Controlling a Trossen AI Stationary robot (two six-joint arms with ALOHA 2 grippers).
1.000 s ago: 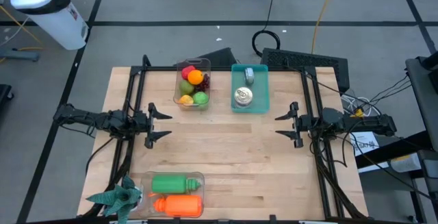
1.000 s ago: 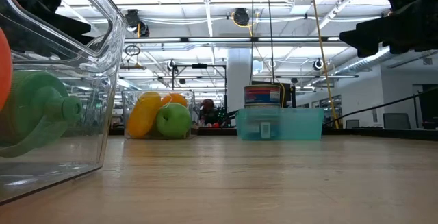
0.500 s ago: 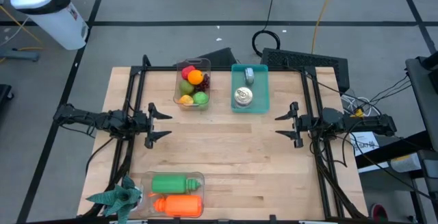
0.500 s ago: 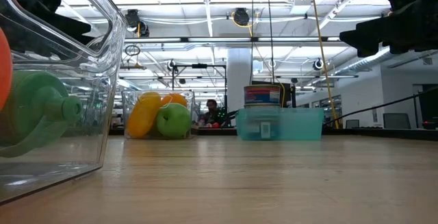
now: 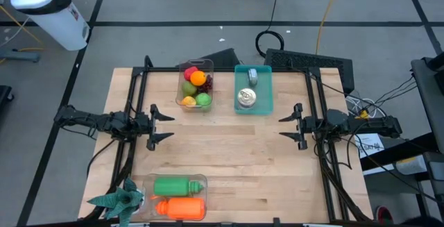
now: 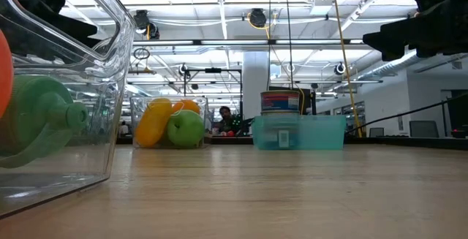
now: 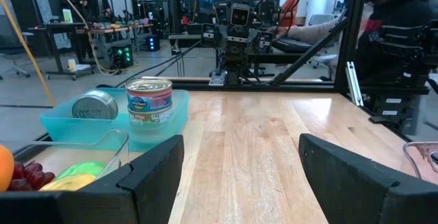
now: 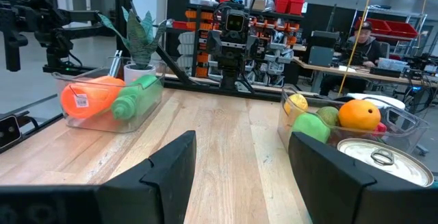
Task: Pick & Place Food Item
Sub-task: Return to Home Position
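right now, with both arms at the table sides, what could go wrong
The stacked tuna cans rise above the rim of the light blue bin; a knock might topple them. The plant sits at a corner of the table; a swing of the open left end effector could clip it.

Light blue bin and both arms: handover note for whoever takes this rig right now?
Left gripper: open, empty, at the table's left side.
Right gripper: open, empty, at the right side, facing the left one.
Light blue bin, at the far edge: holds a stack of tuna cans and one can on its side.
Done: no cans lie loose on the table.
Left: nothing visible to pick; both arms look parked.
Fruit bin and bottle bin sit apart from the arms.
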